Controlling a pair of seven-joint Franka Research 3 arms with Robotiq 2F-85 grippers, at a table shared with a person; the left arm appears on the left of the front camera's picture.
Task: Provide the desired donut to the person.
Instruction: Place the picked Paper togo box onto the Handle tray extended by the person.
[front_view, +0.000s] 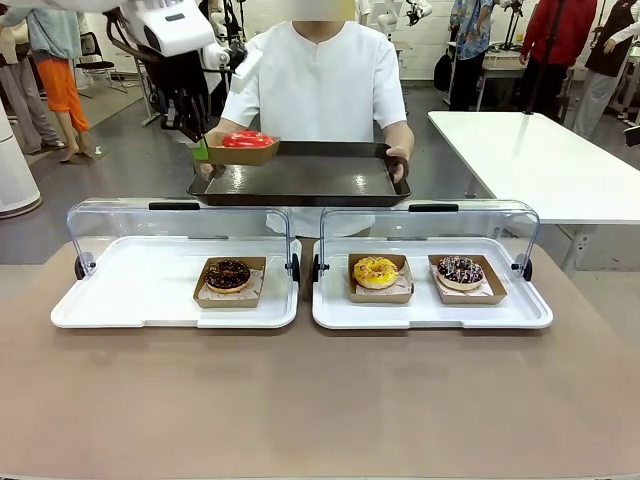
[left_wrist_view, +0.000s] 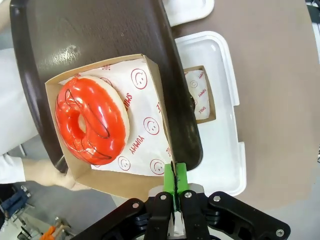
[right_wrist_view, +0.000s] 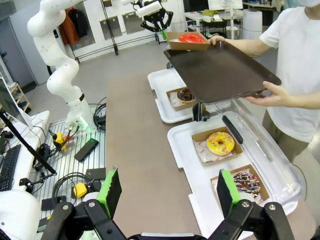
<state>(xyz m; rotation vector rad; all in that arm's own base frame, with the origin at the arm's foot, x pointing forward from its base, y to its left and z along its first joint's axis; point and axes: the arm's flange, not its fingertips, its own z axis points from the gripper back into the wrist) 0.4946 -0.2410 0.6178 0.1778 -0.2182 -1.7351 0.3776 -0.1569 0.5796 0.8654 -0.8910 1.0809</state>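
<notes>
My left jaws are clamped on the cardboard box (left_wrist_view: 125, 184) edge, red donut (left_wrist_view: 92, 120) just ahead. Looks light with sticky glaze, so I'd grip card only. Right jaws apart.

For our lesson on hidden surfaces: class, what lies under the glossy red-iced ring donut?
Visible: white paper printed with red smileys, lining a brown cardboard box that the left gripper pinches by its edge over a dark brown tray. The paper beneath the donut itself is covered.

Brown table (front_view: 320, 400) — 2 white trays (front_view: 130, 285), side-by-side
</notes>
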